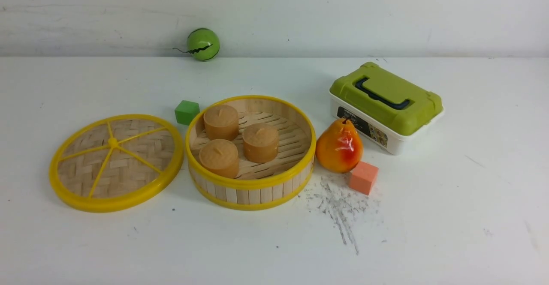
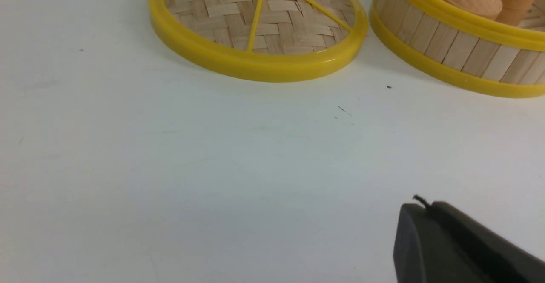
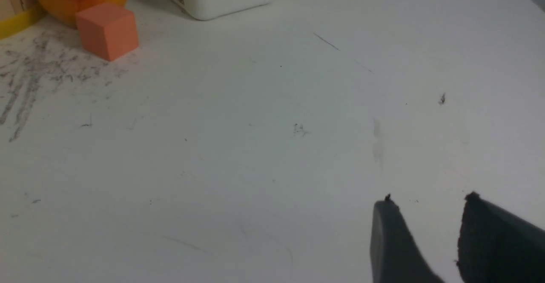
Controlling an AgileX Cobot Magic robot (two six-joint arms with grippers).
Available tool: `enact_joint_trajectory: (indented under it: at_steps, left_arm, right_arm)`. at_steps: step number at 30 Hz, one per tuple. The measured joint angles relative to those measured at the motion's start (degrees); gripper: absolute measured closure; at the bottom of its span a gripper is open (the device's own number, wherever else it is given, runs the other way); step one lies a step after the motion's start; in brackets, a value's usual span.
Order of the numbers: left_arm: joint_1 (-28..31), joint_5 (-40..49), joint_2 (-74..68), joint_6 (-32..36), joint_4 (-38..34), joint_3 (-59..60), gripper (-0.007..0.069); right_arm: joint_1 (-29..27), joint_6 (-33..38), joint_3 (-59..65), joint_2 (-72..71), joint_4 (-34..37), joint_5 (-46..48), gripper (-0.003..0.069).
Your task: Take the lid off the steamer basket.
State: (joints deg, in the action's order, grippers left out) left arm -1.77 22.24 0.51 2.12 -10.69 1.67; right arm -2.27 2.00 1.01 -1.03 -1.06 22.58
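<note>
lid (image 1: 116, 161) off beside steamer basket (image 1: 251, 153); left gripper (image 2: 460, 240) shut, empty; right gripper (image 3: 430, 215) spread, empty

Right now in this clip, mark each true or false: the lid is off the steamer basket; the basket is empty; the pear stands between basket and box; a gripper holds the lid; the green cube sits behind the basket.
1. The lid lies on the table beside the steamer basket: true.
2. The basket is empty: false, three tan buns sit inside.
3. The pear stands between basket and green-lidded box: true.
4. A gripper holds the lid: false, nothing touches it.
5. The green cube sits behind the basket's left edge: true.
</note>
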Motion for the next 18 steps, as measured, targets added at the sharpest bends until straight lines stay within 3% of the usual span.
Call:
enact_joint_trajectory:
  at_steps: [18]
  left_arm:
    - [0.00, 0.00, 0.00, 0.00, 0.00, 0.00, 0.0624]
  right_arm:
    - [0.00, 0.00, 0.00, 0.00, 0.00, 0.00, 0.0419]
